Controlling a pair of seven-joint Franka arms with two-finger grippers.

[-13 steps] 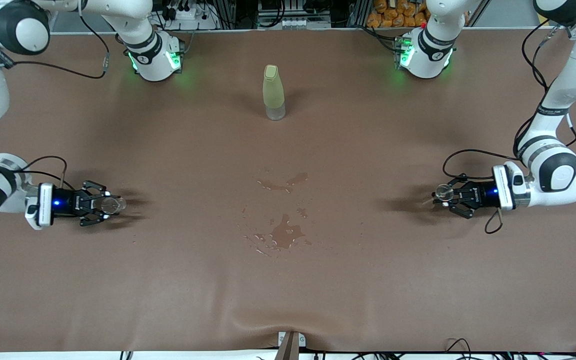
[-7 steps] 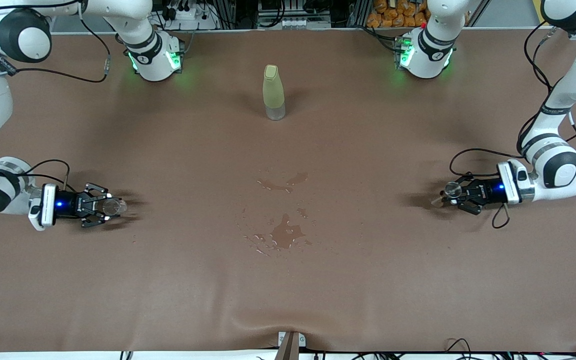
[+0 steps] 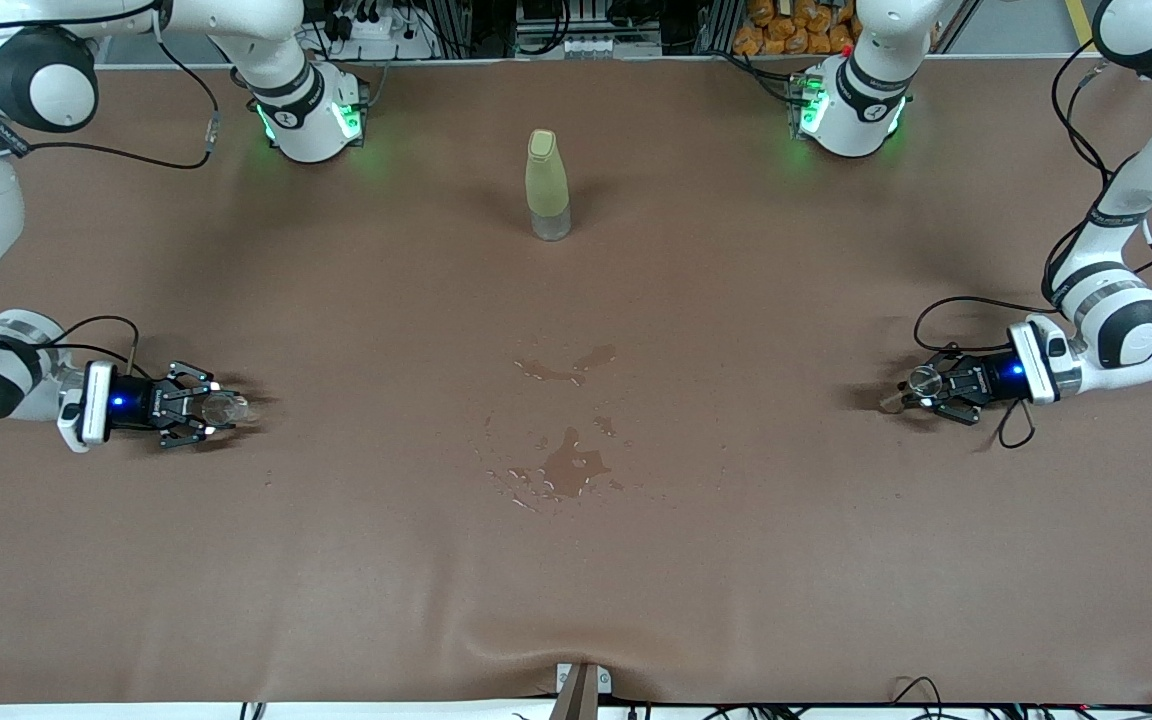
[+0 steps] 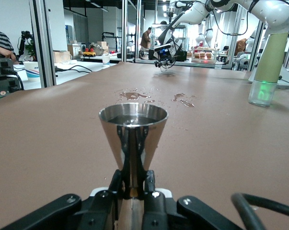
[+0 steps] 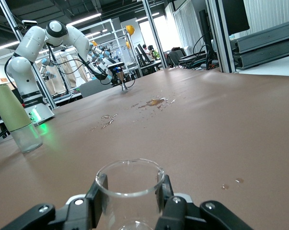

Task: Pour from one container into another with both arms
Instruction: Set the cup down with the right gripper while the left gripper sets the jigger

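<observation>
My left gripper [image 3: 928, 388] is shut on the waist of the steel jigger [image 3: 923, 379], low over the table at the left arm's end. In the left wrist view the jigger [image 4: 133, 125] stands upright, liquid in its upper cup, and the left gripper [image 4: 133, 184] clamps its narrow middle. My right gripper [image 3: 204, 408] is shut on the clear glass cup [image 3: 224, 406], low over the table at the right arm's end. The glass cup [image 5: 130, 178] is upright and looks empty, held at both sides by the right gripper [image 5: 130, 203].
A tall yellow-green bottle [image 3: 547, 184] stands mid-table, nearer to the arms' bases. Wet puddles [image 3: 568, 466] and a smaller spill [image 3: 566, 368] lie on the brown cloth between the two grippers. The table edge [image 3: 576, 700] runs closest to the camera.
Both grippers have sunk closer to the table while keeping their holds. The left gripper has also drawn back toward its own end of the table with the jigger.
</observation>
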